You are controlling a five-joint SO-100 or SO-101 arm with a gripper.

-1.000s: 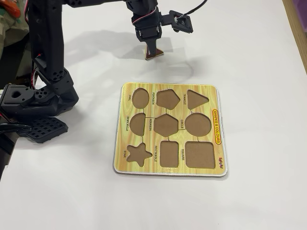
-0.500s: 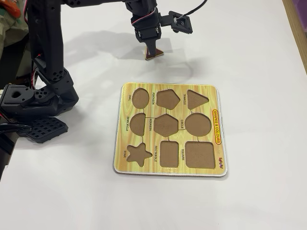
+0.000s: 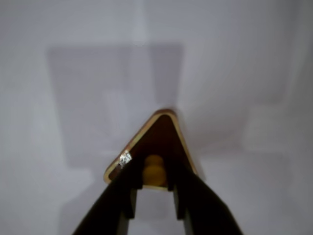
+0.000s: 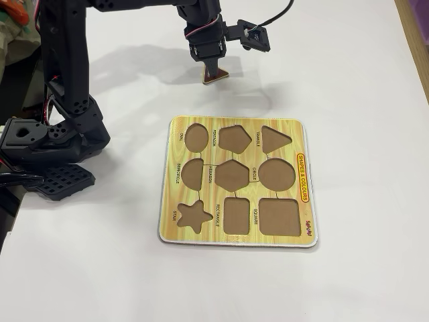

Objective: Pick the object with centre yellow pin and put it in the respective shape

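In the wrist view, the end effector [image 3: 155, 188] comes up from the bottom edge as two dark fingers [image 3: 128, 196] closed on a small yellow pin [image 3: 154, 171]. That pin stands in the middle of a brown triangle piece [image 3: 159, 137], whose tip points toward the upper middle of the frame. The piece has a pale rim and a small bright glint at its lower left corner. Behind it is only the white bench [image 3: 244, 73], with soft grey shadows across it.

In the fixed view, the black arm [image 4: 67, 74] fills the upper left of the frame and reaches across to the upper middle, where the end effector [image 4: 213, 67] grips the triangle piece [image 4: 216, 76]. The piece is either just above or touching the bench [image 4: 348, 87]; I cannot tell which. The puzzle board [image 4: 305, 201] lies in the centre, well apart from the piece, with all nine cutouts empty. The triangle hole [image 4: 275, 138] is at the board's upper right.

The piece looks like thin wood or pressed board: light, stiff, and unlikely to break. The pin is the only sensible place to hold it, but it is small and round, so I expect the piece can swing or twist around it. It will probably need turning before it drops into the hole.
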